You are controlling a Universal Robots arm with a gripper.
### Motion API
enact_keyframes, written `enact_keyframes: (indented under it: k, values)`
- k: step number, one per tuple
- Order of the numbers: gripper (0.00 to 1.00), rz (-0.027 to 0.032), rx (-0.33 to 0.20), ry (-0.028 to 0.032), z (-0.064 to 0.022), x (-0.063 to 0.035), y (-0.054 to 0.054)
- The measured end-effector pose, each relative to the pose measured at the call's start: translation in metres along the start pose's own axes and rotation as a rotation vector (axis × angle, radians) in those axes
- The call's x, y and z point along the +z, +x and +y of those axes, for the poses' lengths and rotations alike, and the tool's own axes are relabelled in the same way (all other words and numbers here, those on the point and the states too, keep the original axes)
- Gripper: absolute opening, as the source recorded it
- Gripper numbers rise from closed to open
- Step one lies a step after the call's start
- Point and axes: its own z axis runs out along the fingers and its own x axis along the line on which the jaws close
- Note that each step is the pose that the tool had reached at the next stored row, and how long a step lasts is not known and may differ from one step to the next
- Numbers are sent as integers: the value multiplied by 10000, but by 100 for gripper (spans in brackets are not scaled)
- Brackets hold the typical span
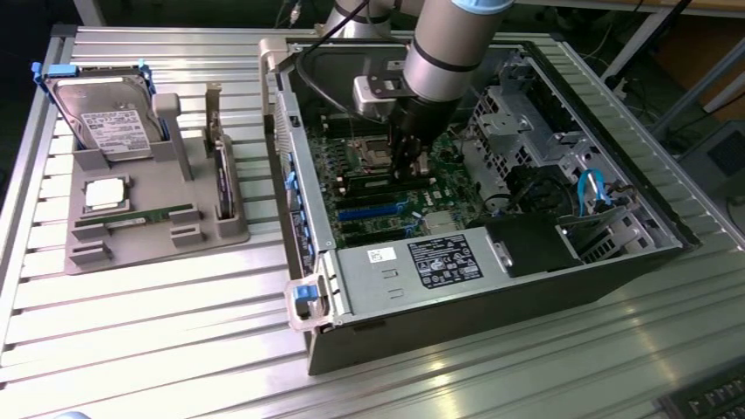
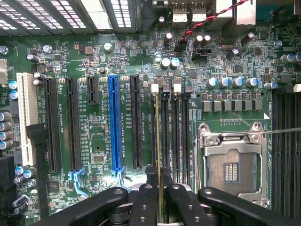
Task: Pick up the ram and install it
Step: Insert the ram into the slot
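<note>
The arm reaches down into the open computer case, which lies on its side on the slatted metal worktop. Its hand sits low over the motherboard, toward twelve o'clock of the case's interior in the exterior view. In the wrist view the black fingers are clenched on the ram. The ram is seen edge-on as a thin, upright line that runs out from between them. It hangs directly over the bank of dark memory slots, in line with the outermost slot, the one nearest the long black expansion slots; whether its lower edge already touches that slot cannot be told. The blue slot lies on one side of the bank and the empty processor socket with its metal frame on the other. At nine o'clock of the case in the exterior view, well apart from the hand, a grey tray stands on the worktop. It holds a hard drive at its twelve o'clock end and a square silver chip near its middle. Another green stick lies flat just at five o'clock of the chip, and a dark upright card stands along the tray's three o'clock edge.
</note>
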Motion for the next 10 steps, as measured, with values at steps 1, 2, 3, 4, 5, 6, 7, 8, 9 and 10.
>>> enact_keyframes:
  k: [1, 2, 3, 4, 5, 6, 7, 8, 9, 10]
  values:
    - [14, 2, 0, -1, 0, 5, 0]
    - [14, 1, 0, -1, 0, 8, 0]
    - [14, 1, 0, 0, 0, 11, 0]
    - [14, 1, 0, 0, 0, 14, 1]
    - [14, 1, 0, 0, 0, 16, 1]
    - [14, 1, -1, 0, -1, 23, 1]
    - [14, 2, 0, -1, 0, 24, 1]
    - [14, 2, 0, -1, 0, 25, 1]
    - [14, 2, 0, -1, 0, 25, 1]
    - [14, 1, 0, -1, 0, 25, 1]
